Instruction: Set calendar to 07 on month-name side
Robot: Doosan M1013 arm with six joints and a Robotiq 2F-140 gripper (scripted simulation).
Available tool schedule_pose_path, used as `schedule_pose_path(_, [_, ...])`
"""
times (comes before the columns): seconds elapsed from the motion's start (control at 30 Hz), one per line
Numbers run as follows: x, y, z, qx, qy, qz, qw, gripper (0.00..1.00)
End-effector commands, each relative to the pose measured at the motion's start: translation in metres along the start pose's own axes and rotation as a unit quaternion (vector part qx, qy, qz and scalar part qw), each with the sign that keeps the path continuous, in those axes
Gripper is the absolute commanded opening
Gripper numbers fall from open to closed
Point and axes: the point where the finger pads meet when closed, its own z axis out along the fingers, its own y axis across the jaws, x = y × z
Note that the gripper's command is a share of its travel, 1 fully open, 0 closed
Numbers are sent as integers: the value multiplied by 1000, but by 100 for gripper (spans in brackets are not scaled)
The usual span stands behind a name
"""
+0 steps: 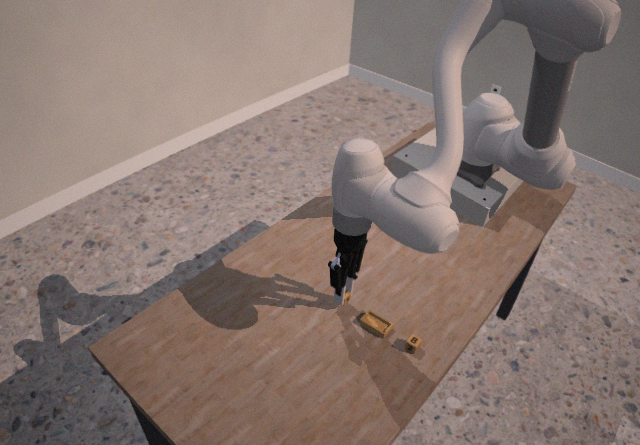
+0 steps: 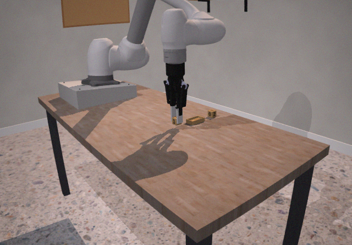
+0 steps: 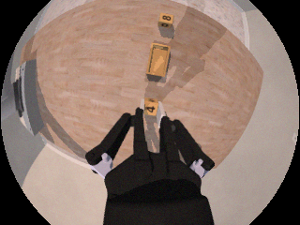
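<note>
Evidently, the black two-finger gripper [image 1: 345, 299] [image 2: 176, 117] [image 3: 150, 105] grasps a yellow-orange numbered cube [image 1: 347, 297] [image 2: 174, 120] [image 3: 151, 107], whose 4 only the wrist view shows. Just beside the fingertips lies the yellow rectangular tray [image 1: 376, 324] [image 2: 195, 120] [image 3: 158, 61]; beyond it sits another yellow-orange cube [image 1: 413, 343] [image 2: 212, 113] [image 3: 166, 20]. Fingers partly hide the grasped cube.

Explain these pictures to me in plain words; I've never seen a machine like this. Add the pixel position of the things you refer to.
The machine is a single robot arm [image 1: 447, 94] [image 2: 174, 28] with black-and-white fingers [image 1: 339, 296] [image 2: 179, 119]. The top picture looks down from above, the exterior one from the side, the wrist one from just behind the fingers. On the table [image 1: 258, 378] [image 2: 227, 157] [image 3: 94, 70] lie a tray [image 1: 371, 329] [image 2: 195, 121] [image 3: 149, 61] and, beyond it, an "8" cube [image 1: 413, 344] [image 2: 212, 113] [image 3: 166, 21]. The fingers appear to grip a "4" cube [image 1: 347, 297] [image 2: 174, 120] [image 3: 151, 107].
</note>
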Motion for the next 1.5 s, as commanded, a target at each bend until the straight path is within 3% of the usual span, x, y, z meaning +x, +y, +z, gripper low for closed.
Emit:
schedule_pose_path(0.0, [0, 0, -22, 0, 0, 0, 1000, 24])
schedule_pose_path(0.2, [0, 0, -65, 0, 0, 0, 1000, 24])
schedule_pose_path(0.37, [0, 0, -78, 0, 0, 0, 1000, 24])
schedule_pose_path(0.83, [9, 1, -83, 0, 0, 0, 1000, 24])
schedule_pose_path(0.93, [74, 3, -88, 0, 0, 0, 1000, 24])
schedule_pose_path(1.1, [122, 0, -92, 0, 0, 0, 1000, 24])
schedule_pose_path(1.47, [123, 0, -92, 0, 0, 0, 1000, 24])
